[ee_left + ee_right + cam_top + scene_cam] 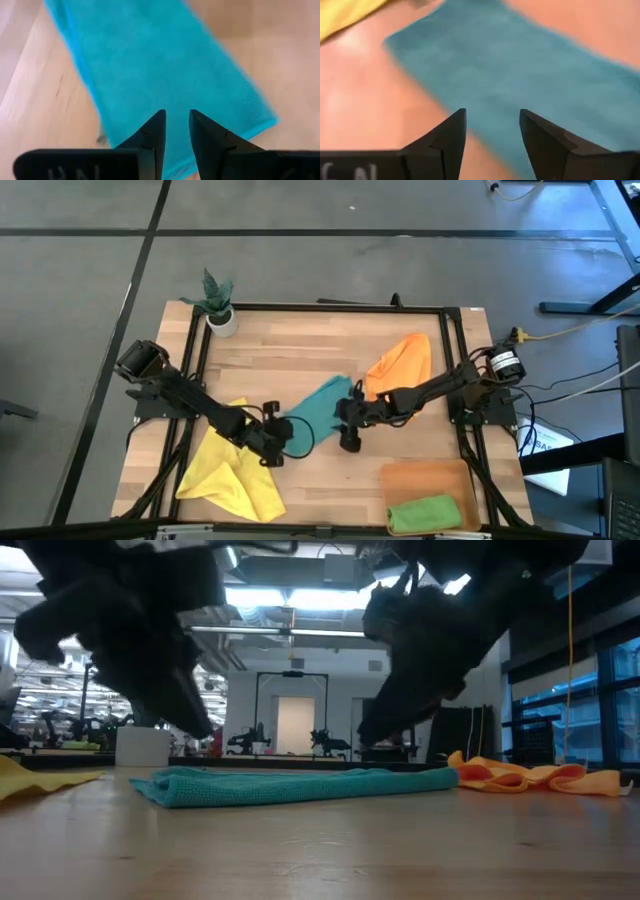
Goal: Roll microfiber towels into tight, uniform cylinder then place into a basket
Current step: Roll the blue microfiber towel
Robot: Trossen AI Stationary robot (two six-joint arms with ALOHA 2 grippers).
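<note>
1. The teal towel [318,406] lies flat in the middle of the wooden table [300,350], folded into a long strip that runs slantwise between the two arms
2. The left gripper [176,131] hangs just above one end of the teal towel, its two dark fingers parted by a narrow gap with nothing between them
3. The right gripper [492,131] hangs over the other end of the same towel, its fingers spread wider and also holding nothing
4. In the low view both grippers are clear of the cloth, which rests on the tabletop
5. The yellow towel [232,470] lies crumpled near the front left corner of the table, under the left arm
6. The orange towel [402,363] lies loosely bunched towards the back right, beside the right arm
7. The basket [425,477] sits at the front right of the table, and the green towel [425,513] rests rolled inside it, at its front end
8. A small potted plant [218,305] stands at the back left corner of the table
</note>
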